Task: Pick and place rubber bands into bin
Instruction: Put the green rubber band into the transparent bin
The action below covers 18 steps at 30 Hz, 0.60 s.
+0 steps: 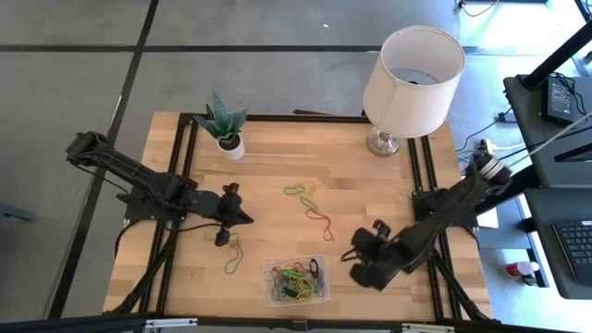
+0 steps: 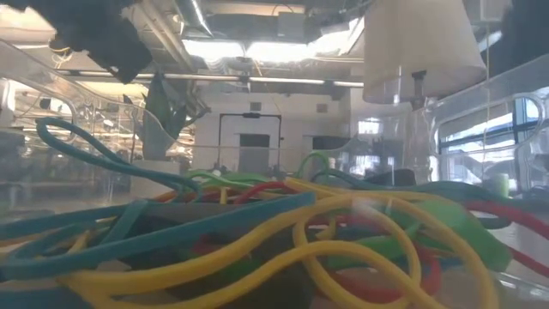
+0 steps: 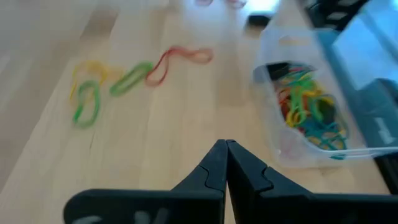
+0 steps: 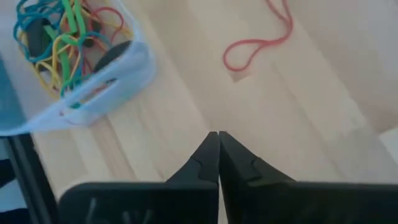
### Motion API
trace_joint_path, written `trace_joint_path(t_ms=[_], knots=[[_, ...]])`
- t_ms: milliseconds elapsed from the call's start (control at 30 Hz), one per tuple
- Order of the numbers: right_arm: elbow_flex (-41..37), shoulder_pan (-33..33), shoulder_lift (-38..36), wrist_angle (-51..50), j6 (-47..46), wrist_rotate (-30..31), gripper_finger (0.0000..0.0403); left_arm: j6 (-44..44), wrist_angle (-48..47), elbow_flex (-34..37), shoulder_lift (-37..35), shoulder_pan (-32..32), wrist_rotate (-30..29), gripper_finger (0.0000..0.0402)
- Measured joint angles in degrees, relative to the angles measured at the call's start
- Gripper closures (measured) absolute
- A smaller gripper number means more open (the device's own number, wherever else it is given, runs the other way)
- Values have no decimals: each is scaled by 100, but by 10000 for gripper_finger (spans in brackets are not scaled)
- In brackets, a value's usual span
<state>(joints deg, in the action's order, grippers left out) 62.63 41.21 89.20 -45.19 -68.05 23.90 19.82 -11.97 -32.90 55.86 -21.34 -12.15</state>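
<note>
Tabletop (image 1: 277, 166): I see a light wooden top with black rails down its left and right sides.
Lamp (image 1: 412, 74): white shade, standing at the far right corner of the tabletop.
Left arm (image 1: 139, 180): it reaches in from the left edge toward the middle.
Right arm (image 1: 444, 217): it comes in from the right edge, angled toward the near edge.
Plant (image 1: 225, 125): small, in a white pot, near the far edge, left of centre.
Bin (image 1: 296, 280): clear plastic, at the near edge about midway along it; I count a tangle of yellow, green, blue, red and black bands inside.
Left pincer (image 1: 242, 218): fingers pressed together with nothing between them, over bare wood left of the bin; its wrist view shows the tips meeting.
Right pincer (image 1: 350, 254): fingers together as well, holding a thin black band, just right of the bin's right wall.
Rubber bands (image 1: 299, 191): loose ones lie mid-tabletop, a green and yellow cluster.
Red band (image 1: 321, 222): lying between that cluster and the bin.
Pale band (image 1: 231, 257): near the near edge, left of the bin, close by the left pincer.
</note>
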Motion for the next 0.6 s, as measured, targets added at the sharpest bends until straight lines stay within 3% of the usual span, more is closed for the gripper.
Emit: trace_joint_path(t_ms=[133,333,600], knots=[[-1368,-2,-1007,973,305,7,401,715,-1128,-742,566,0,-128,400],[-2871,-2,-2426,1297,406,4,401,2210,-2997,-1649,1237,0,-123,400],[-4113,-2,-4047,1666,407,4,401,3960,-4734,-1776,1745,-68,654,400]])
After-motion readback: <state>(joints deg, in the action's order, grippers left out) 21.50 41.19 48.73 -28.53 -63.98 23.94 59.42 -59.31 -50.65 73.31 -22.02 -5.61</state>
